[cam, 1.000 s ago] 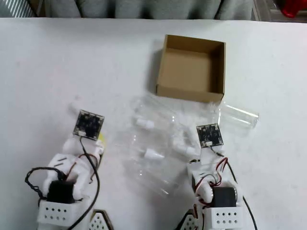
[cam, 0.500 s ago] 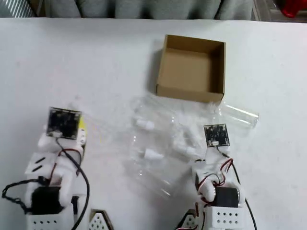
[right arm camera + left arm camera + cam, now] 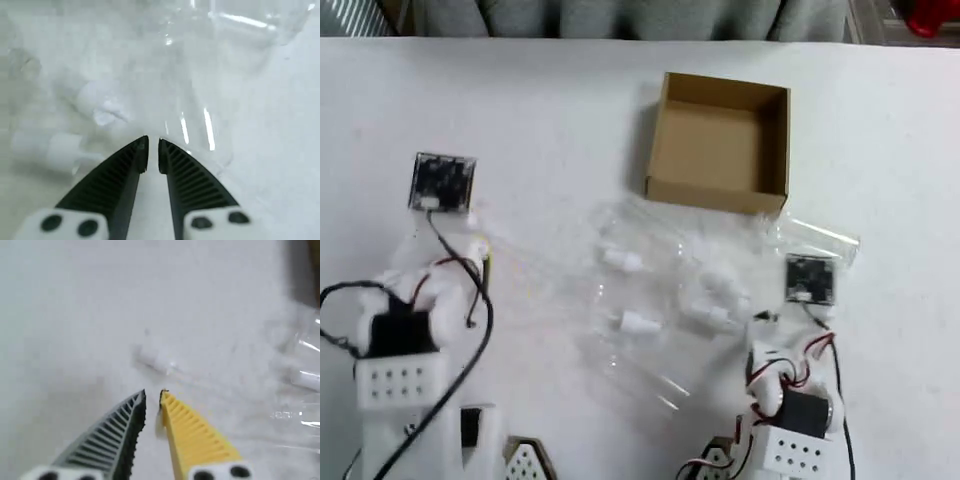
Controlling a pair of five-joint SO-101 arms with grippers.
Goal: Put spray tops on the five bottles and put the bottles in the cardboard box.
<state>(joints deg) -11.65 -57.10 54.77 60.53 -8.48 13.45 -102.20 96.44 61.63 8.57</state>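
The cardboard box [image 3: 712,194] sits open-topped toward the far side of the white counter [image 3: 520,110]. Its plain brown walls are square and stiff, and it looks parked there so either arm could drop a bottle in from above. The bottles [image 3: 640,345] lie on their sides in a loose heap on the counter just in front of the box. They are clear, thin-walled plastic and show mostly as glints and bright streaks, so I can't count them with any confidence. One more clear bottle [image 3: 817,240] lies off the box's near right corner. Among them are the spray tops [image 3: 638,322], small, white and opaque with a stubby nozzle shape, which makes them far easier to pick out than the bottles. None looks fitted yet, so I'd say the job has barely begun.

The left end effector [image 3: 152,395] hangs over bare counter to the left of the heap. Its ribbed grey and yellow jaws are clenched together on nothing, and a small pale piece [image 3: 160,357], too blurred to name, lies just ahead. The right end effector [image 3: 153,142] has ribbed black jaws pinched to a slit, also holding nothing. It points into the right side of the heap, close to a white top [image 3: 102,107].
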